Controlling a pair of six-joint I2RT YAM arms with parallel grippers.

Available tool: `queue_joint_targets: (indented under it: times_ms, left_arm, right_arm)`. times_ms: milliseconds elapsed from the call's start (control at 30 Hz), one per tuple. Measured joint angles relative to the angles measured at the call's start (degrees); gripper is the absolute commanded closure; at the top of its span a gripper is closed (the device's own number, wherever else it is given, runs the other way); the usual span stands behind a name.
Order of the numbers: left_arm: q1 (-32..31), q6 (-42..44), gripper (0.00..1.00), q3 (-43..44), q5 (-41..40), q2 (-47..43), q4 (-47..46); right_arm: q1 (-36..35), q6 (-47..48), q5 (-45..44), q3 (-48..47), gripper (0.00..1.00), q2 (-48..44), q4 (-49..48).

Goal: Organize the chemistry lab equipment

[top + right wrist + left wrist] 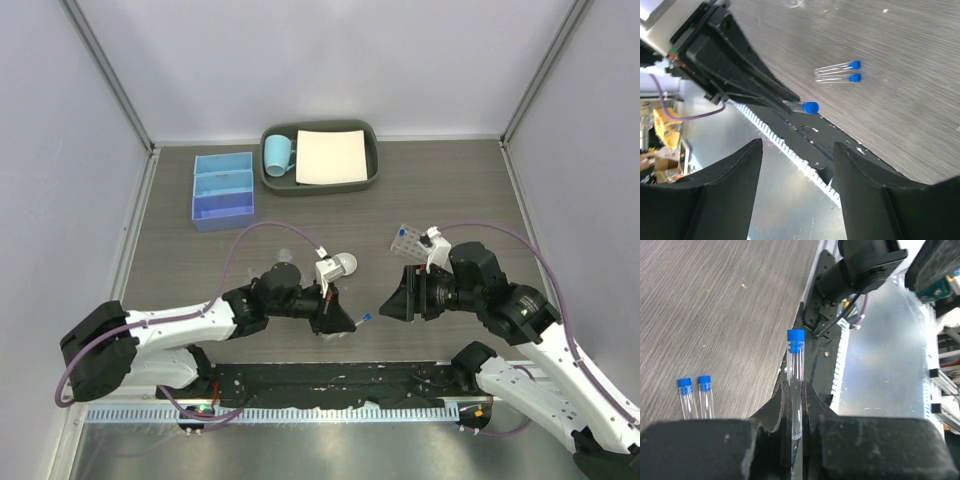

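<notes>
A blue-capped tube [795,360] is clamped in the left gripper [795,390], its cap protruding past the fingertips. On the table [450,190], two more tubes [705,397] are laid side by side, just beyond it. The right gripper [797,145] is held apart, empty, near the cap.

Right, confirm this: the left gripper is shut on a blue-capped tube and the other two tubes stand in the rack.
Not quite. The left gripper is shut on a blue-capped tube, but the other two tubes lie side by side on the table, not in the rack; the right wrist view shows it.
</notes>
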State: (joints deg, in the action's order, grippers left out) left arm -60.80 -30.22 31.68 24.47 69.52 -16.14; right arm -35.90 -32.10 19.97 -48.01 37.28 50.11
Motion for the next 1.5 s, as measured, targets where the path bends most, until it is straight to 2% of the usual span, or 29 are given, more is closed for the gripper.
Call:
queue_joint_targets:
  times_ms: [267, 500, 733, 967, 1100, 1300, 1500]
  left_arm:
    - [4.66, -4.87, 1.0, -2.4, 13.51, 1.51, -11.15]
    - [7.06, -9.88, 1.0, -4.46, 20.2, 3.63, -20.87]
    - [8.59, -11.87, 1.0, -4.85, 22.8, 3.67, -24.81]
    - [9.62, -13.55, 1.0, -5.77, 24.63, 3.67, -27.89]
    - [9.99, -14.6, 1.0, -6.71, 26.05, 3.67, -28.59]
    - [10.32, -15.08, 1.0, -7.04, 26.1, 3.56, -30.27]
    - [10.69, -15.96, 1.0, -7.96, 26.1, 2.43, -31.19]
  right_arm:
    - [-0.22, -1.07, 10.38, 1.97, 0.36, 2.14, -6.58]
    - [-1.73, -2.64, 13.16, 4.66, 0.37, 3.26, -10.4]
    - [-4.02, -4.59, 13.2, 5.01, 0.41, 3.23, -12.94]
    - [-9.22, -6.84, 10.84, 5.88, 0.57, 4.15, -15.52]
    - [-11.61, -7.41, 8.35, 5.88, 0.58, 5.29, -15.65]
    - [-12.81, -7.56, 6.84, 5.79, 0.53, 5.88, -16.37]
    - [-12.92, -7.56, 6.1, 5.46, 0.59, 6.47, -17.18]
